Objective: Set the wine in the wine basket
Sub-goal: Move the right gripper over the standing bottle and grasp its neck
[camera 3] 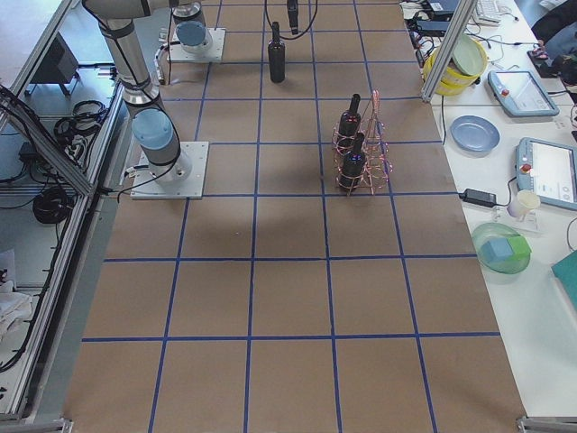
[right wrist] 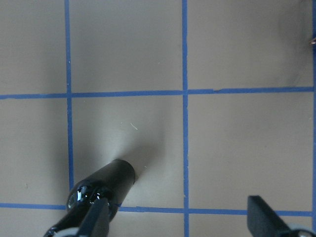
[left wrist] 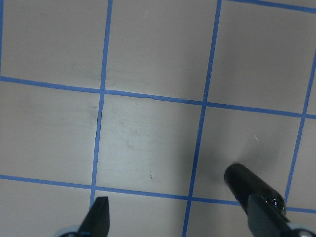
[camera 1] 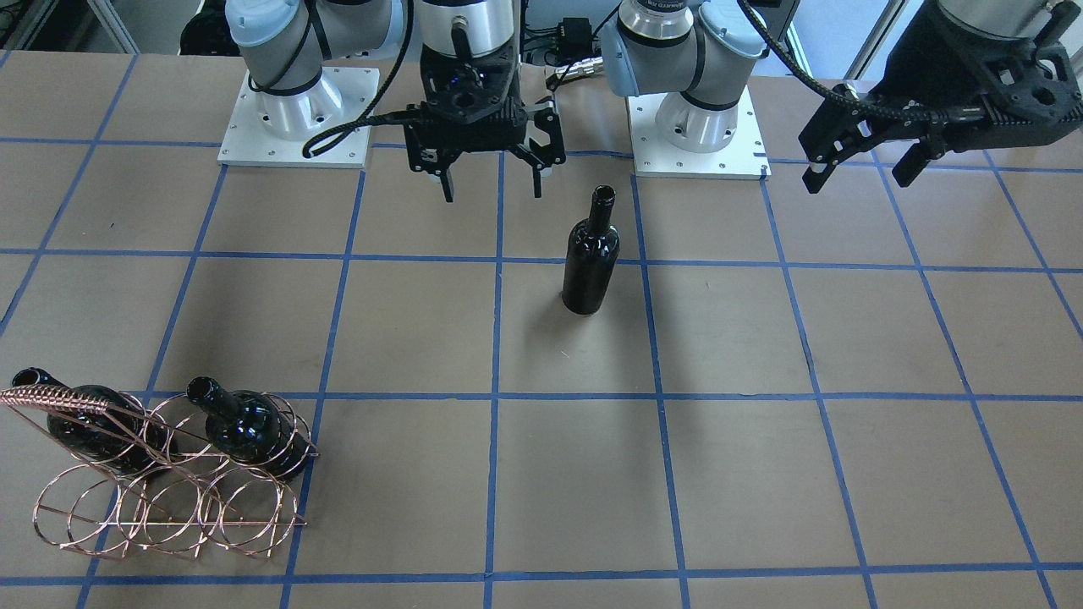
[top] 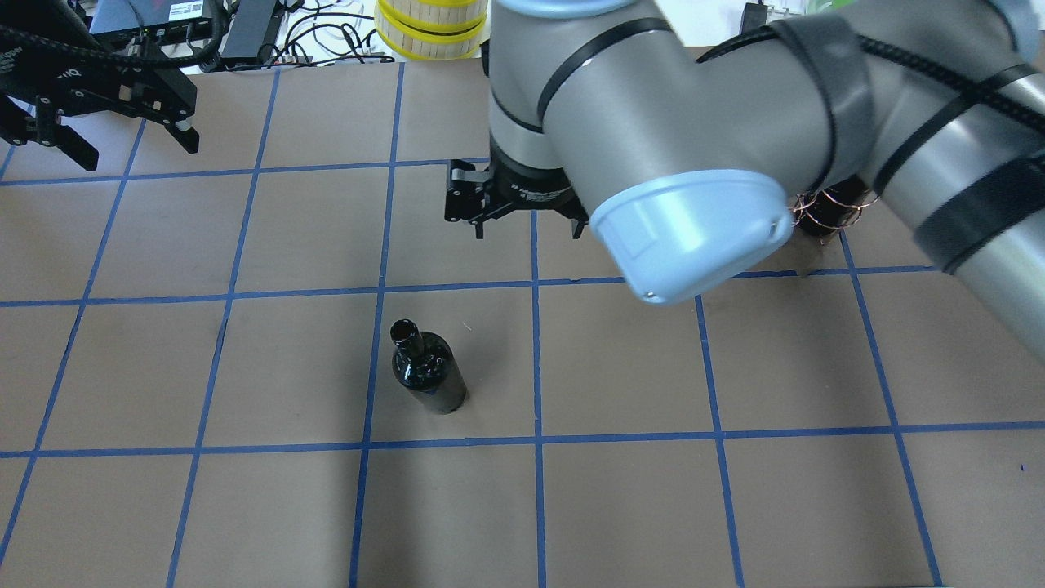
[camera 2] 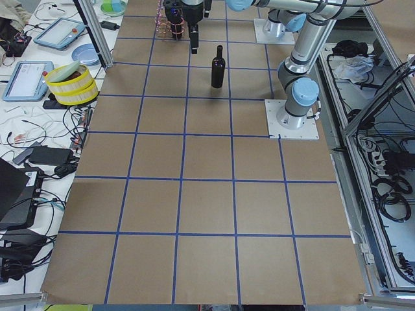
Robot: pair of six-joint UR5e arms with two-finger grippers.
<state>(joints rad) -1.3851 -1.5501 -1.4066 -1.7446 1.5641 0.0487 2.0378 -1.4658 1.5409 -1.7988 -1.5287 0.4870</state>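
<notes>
left gripper [camera 1: 863, 169]: jaws apart, held high | right gripper [camera 1: 493, 190]: jaws apart, pointing down

Bright even light, soft shadows, glints on the wine [camera 1: 590, 269], wrist views sharp

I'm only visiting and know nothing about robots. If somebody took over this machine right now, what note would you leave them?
Left gripper: open, empty, raised off to the side.
Right gripper: open, empty, hovering close to the standing bottle but not gripping it.
Basket: holds two bottles in its upper hoops; the lower hoops are empty.
Done: two bottles are in the basket.
Left: grasp the standing bottle, probably with the nearer right gripper, and lay it in a free hoop.
</notes>
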